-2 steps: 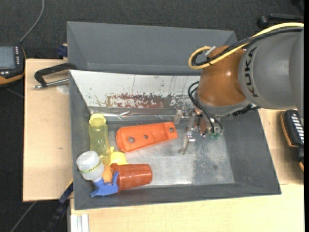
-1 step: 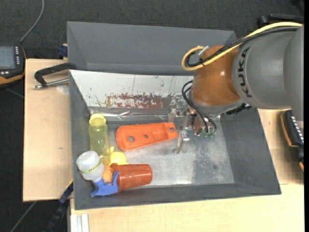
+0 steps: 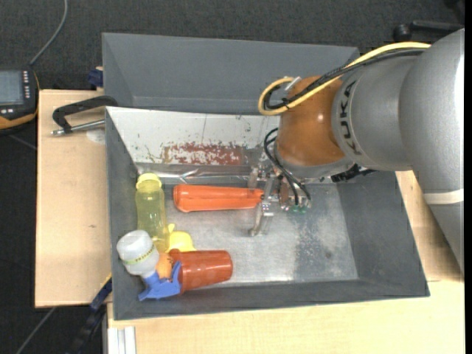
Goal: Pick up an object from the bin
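Note:
A long orange tube-like thing [image 3: 214, 198] lies on its side across the back middle of the bin. My gripper [image 3: 259, 201] is at its right end, open. One fingertip [image 3: 256, 229] rests in front of that end, near the bin floor. The other sits behind it by the back wall, so the orange end lies between the two fingers. I cannot tell whether the fingers touch it.
At the left lies a heap: an upright pale yellow bottle [image 3: 150, 209], a white-capped jar [image 3: 136, 251], a small yellow piece [image 3: 179, 240], a red-orange cylinder on its side [image 3: 203, 268] and a blue piece [image 3: 158, 286]. The arm with its orange cover reaches in from the right.

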Available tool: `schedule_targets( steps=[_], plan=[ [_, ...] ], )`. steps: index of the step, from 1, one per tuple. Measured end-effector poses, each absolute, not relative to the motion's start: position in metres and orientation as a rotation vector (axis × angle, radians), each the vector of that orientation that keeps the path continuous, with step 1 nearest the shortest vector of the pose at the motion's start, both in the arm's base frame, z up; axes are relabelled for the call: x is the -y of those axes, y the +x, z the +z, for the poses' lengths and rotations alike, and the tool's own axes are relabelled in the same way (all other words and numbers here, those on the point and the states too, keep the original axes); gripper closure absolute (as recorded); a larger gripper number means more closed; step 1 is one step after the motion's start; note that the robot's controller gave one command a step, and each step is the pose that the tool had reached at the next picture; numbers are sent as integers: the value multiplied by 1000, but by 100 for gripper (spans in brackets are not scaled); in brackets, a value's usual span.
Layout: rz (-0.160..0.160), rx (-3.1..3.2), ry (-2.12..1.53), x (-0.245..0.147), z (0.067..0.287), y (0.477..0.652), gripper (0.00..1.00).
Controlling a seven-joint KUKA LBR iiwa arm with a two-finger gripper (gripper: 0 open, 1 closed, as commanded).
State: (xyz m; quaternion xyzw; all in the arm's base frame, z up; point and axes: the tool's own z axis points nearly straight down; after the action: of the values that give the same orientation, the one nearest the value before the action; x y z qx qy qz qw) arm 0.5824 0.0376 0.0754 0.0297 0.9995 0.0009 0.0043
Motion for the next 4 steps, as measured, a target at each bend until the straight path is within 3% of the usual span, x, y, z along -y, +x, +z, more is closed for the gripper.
schedule_targets(
  steps=[1,2,4],
  plan=[
    [7,-3122,-102,-57,71,587,100],
    [7,-3122,-102,-57,71,587,100],
    [8,-3112,-109,-50,129,593,100]
  ],
)
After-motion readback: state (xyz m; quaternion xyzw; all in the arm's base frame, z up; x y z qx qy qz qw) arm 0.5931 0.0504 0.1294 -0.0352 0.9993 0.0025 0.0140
